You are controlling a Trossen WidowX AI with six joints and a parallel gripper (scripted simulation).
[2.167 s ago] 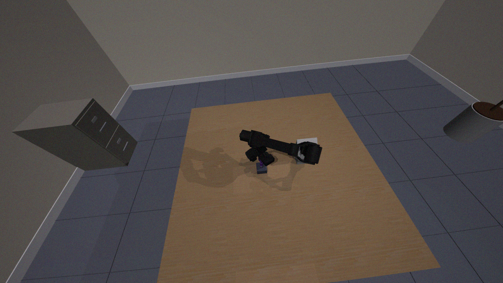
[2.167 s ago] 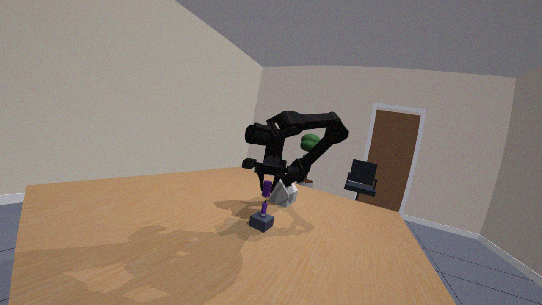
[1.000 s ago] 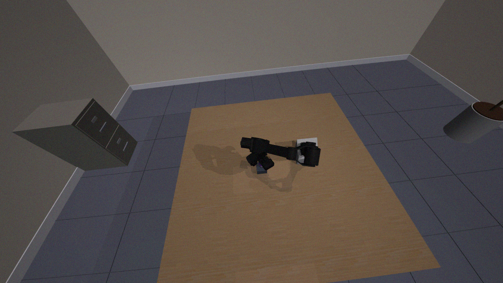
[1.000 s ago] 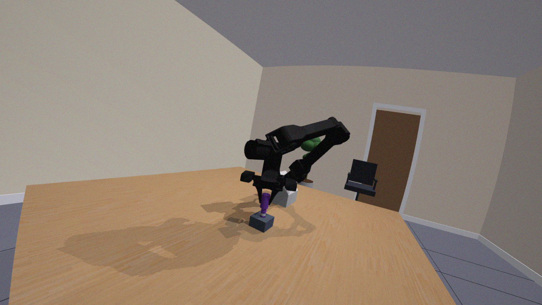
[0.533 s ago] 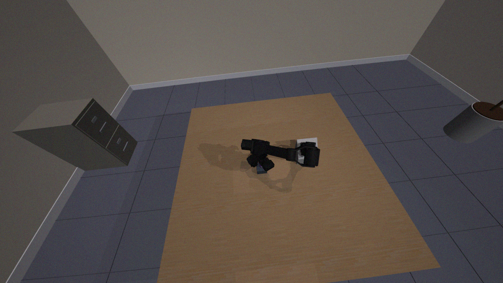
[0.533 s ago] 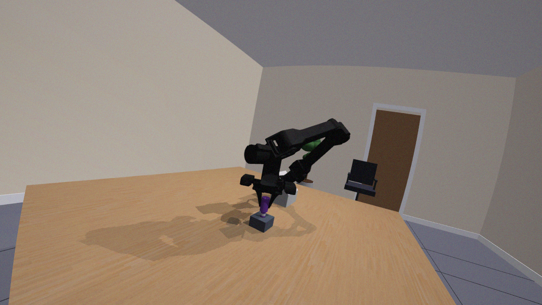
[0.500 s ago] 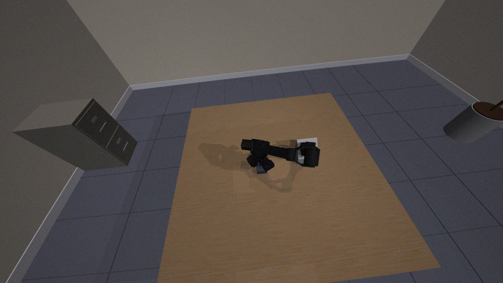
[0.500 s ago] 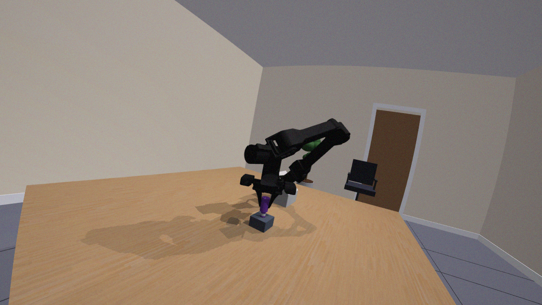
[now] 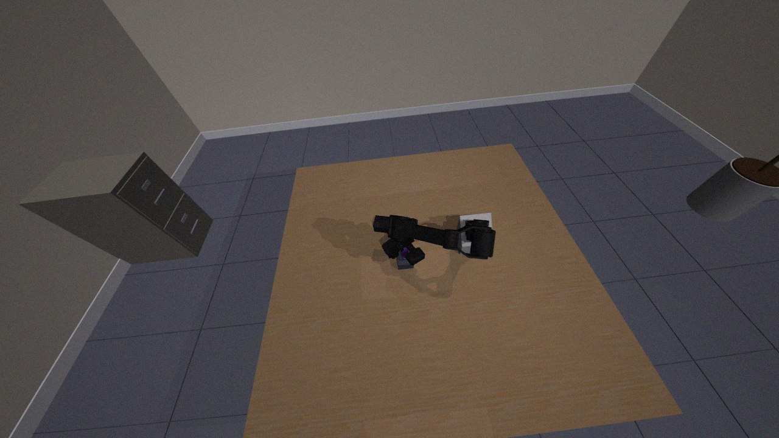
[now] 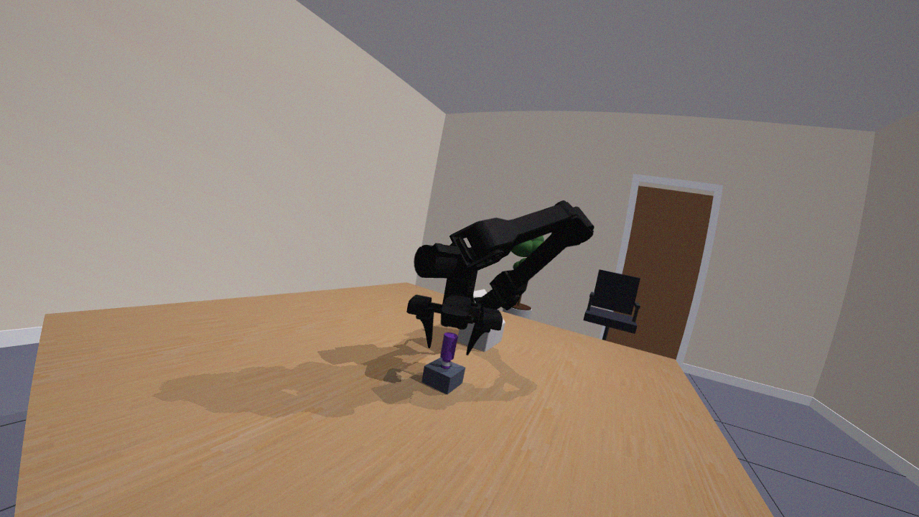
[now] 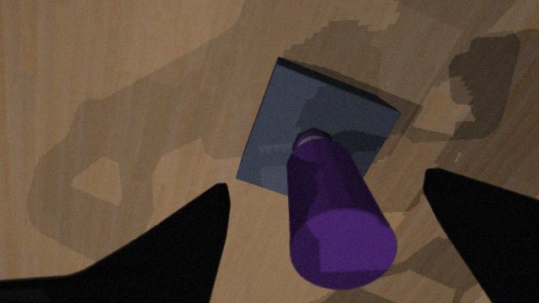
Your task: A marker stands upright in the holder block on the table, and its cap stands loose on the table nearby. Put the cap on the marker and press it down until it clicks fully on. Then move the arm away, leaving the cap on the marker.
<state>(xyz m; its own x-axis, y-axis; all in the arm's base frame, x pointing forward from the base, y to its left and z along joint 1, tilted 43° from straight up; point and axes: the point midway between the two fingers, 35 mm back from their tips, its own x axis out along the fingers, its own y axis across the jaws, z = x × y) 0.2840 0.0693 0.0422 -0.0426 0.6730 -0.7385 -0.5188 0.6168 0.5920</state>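
Observation:
The dark blue-grey holder block [image 9: 405, 264] [image 10: 443, 378] [image 11: 274, 114] stands on the table. The marker [image 10: 446, 365] [image 11: 312, 138] is upright in it, with only its pale collar and a little purple showing. The purple cap [image 10: 449, 347] [image 11: 333, 185] sits over the marker's upper part, upright and in line with it, its lower rim close above the collar. Whether it is fully clicked on cannot be told. My gripper [image 10: 449, 350] [image 11: 323, 186] is open, pointing down, with one finger on each side of the cap and a gap to both. In the top view the arm partly hides the cap.
The arm's pale base block [image 9: 475, 219] [image 10: 492, 338] stands on the table [image 9: 462, 348] [image 10: 257, 462] behind the holder. A filing cabinet [image 9: 109, 212], a potted plant [image 9: 724, 193] and an office chair [image 10: 613, 295] stand off the table.

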